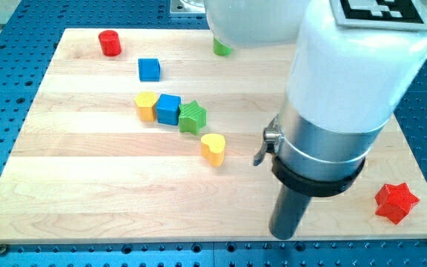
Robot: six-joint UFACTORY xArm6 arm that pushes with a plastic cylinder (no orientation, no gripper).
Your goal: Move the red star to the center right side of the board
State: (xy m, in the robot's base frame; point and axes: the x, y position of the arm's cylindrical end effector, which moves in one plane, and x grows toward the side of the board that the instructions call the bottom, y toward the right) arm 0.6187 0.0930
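Blocks first, from the view's left: a red cylinder [110,42] near the board's [87,185] top-left corner, then a blue cube [149,69]. Below sit a yellow block [146,105], a second blue cube [168,109] and a green star [193,117], touching in a row, with a yellow heart [213,148] just beyond. A green block [222,48] peeks out at the top (mostly hidden by the arm). My tip [284,236] rests bare near the bottom edge, touching nothing. The red star [396,202] lies well right of it, in the bottom-right corner.
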